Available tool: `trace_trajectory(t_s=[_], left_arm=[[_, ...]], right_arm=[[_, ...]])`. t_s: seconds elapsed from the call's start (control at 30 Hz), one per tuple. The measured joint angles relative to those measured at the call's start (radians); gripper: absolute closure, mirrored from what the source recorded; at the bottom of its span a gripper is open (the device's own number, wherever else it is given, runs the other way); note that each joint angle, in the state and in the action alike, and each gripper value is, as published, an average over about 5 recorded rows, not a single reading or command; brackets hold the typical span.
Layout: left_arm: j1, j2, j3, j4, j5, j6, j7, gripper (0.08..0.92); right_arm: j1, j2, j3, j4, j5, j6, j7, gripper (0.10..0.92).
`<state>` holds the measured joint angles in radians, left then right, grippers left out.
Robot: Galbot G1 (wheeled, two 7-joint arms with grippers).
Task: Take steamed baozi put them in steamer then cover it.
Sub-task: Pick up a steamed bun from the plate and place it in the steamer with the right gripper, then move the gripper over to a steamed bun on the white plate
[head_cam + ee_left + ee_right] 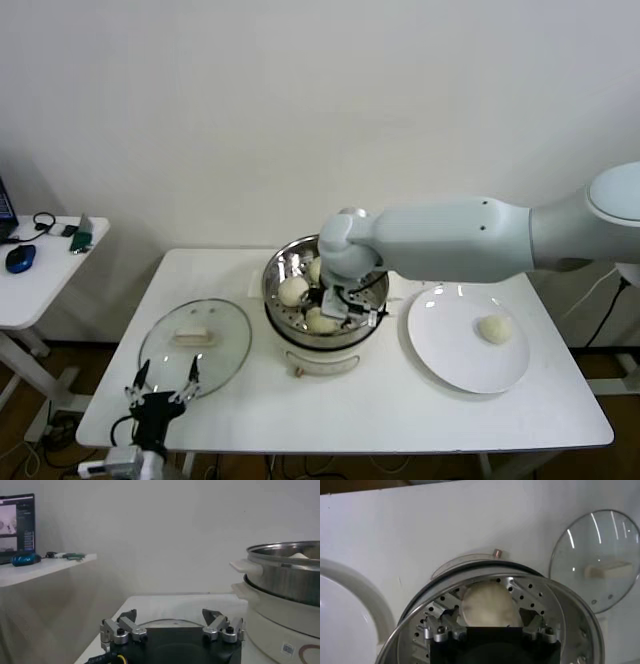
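Observation:
The steamer [274, 272] stands at mid-table on its white cooker base. Three steamed baozi lie in it, one at the left [293, 290], one at the back [314, 268], one at the front [321, 323]. My right gripper [346, 305] reaches down into the basket. Its jaws [490, 614] stand open on either side of a baozi [486, 605] resting on the perforated bottom, with gaps at both fingers. Another baozi [495, 328] sits on the white plate [445, 355]. The cover [195, 345] lies flat left of the steamer. My left gripper [165, 385] waits open at the table's front-left edge.
A small side table [45, 270] with a mouse and cables stands off to the left. In the left wrist view the steamer [290, 580] rises to one side, and the cover's rim [172, 622] lies just beyond my left gripper [172, 615]. The right wrist view also shows the cover [605, 560].

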<state>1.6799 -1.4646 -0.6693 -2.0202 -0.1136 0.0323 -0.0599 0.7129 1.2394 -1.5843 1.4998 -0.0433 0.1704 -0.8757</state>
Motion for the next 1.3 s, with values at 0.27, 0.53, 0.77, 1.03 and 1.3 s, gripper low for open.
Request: trace_trajectory(t_s=[0.27, 0.53, 0.77, 1.03, 1.3], left_arm=[[-0.015, -0.004, 0.009, -0.006, 0.005, 0.012, 0.002, 0.177], [-0.028, 0.001, 0.010, 0.006, 0.004, 0.013, 0.004, 0.177], [-0.034, 0.001, 0.013, 0.003, -0.001, 0.013, 0.005, 0.177], [-0.040, -0.001, 0.009, 0.004, 0.001, 0.017, 0.007, 0.177], [-0.034, -0.008, -0.001, -0.003, 0.007, 0.023, 0.005, 0.177]], right_arm=[[0.087, -0.056, -0.022, -0.033, 0.136, 0.003, -0.061, 0.202], [0.245, -0.188, -0.113, -0.103, 0.396, -0.060, -0.151, 0.203], [0.283, -0.363, -0.200, -0.121, 0.525, -0.169, -0.166, 0.203], [0.159, -0.512, -0.179, -0.187, 0.501, -0.235, -0.166, 0.203], [-0.045, -0.549, -0.047, -0.304, 0.401, -0.250, -0.163, 0.203]])
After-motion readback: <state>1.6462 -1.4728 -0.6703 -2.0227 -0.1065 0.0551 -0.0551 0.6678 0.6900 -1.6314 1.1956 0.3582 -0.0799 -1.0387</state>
